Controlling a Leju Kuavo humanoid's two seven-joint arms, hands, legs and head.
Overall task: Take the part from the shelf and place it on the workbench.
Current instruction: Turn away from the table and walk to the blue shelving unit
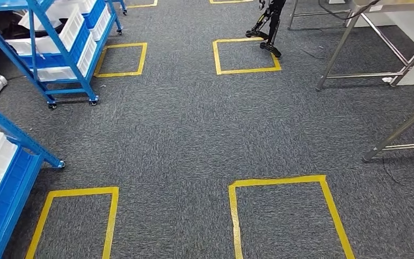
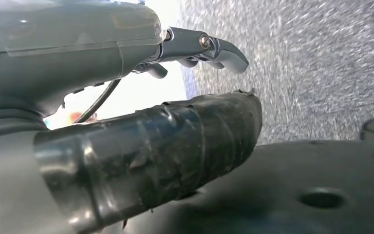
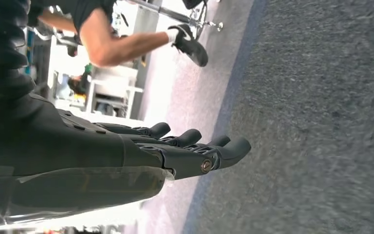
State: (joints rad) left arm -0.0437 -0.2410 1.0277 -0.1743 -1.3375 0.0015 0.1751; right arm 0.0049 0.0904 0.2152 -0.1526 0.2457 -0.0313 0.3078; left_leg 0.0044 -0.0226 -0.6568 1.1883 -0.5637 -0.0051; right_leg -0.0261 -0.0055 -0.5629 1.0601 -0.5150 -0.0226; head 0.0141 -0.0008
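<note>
A blue shelf rack (image 1: 59,54) with white bins (image 1: 73,24) stands at the far left. A second blue rack (image 1: 2,178) with white bins is close by at my near left. The metal legs of the workbench (image 1: 350,38) rise at the far right. I cannot make out the part in any bin. My left hand (image 2: 126,58) hangs over the carpet with its fingers (image 2: 219,48) stretched out and its taped thumb (image 2: 175,141) apart, holding nothing. My right hand (image 3: 175,153) also hangs low, its fingers (image 3: 224,148) extended and empty.
Grey carpet (image 1: 183,124) carries yellow tape squares (image 1: 285,216) near and far. A second metal table leg (image 1: 399,132) slants in at the right. Dark legs and shoes (image 1: 269,27) stand at the far middle. A person's leg and black shoe (image 3: 185,41) show beyond my right hand.
</note>
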